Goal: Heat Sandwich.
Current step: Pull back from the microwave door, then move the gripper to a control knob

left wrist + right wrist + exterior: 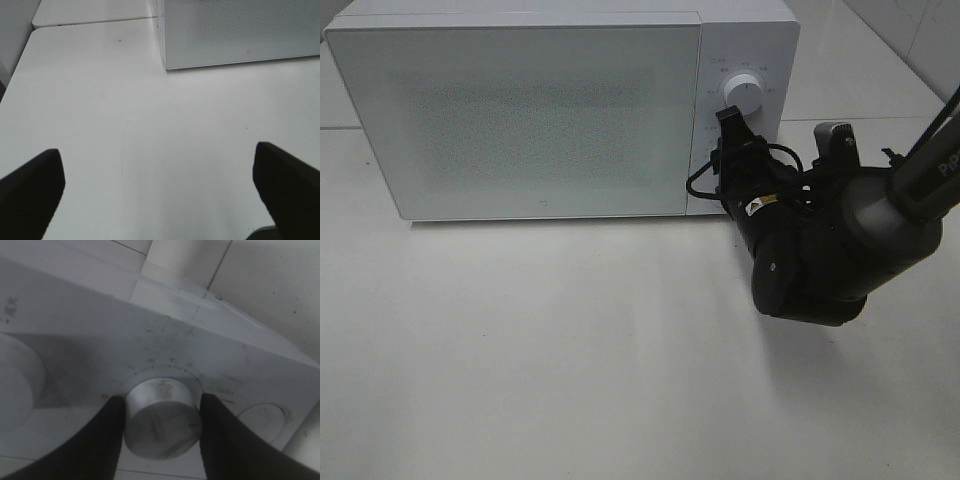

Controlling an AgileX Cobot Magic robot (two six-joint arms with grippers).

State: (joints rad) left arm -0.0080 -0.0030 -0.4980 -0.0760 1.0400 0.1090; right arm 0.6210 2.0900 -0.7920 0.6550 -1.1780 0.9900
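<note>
The sandwich is out of view in every frame. A white microwave [540, 110] stands at the back of the table with its door closed. My right gripper [725, 138] reaches to its control panel, just below the upper knob [745, 95]. In the right wrist view the gripper [161, 399] is shut on the lower knob [162, 432], one black finger pressed against each side of it. Over bare table my left gripper [157, 152] is open, with nothing between its fingers [35, 185]. The microwave's lower left corner [167, 65] lies ahead of it.
The white table [570, 350] stretches in front of the microwave. The right arm's black body [810, 260] hangs over the table's right side. A seam between table panels [95, 21] runs beside the microwave. Another white table panel lies behind it.
</note>
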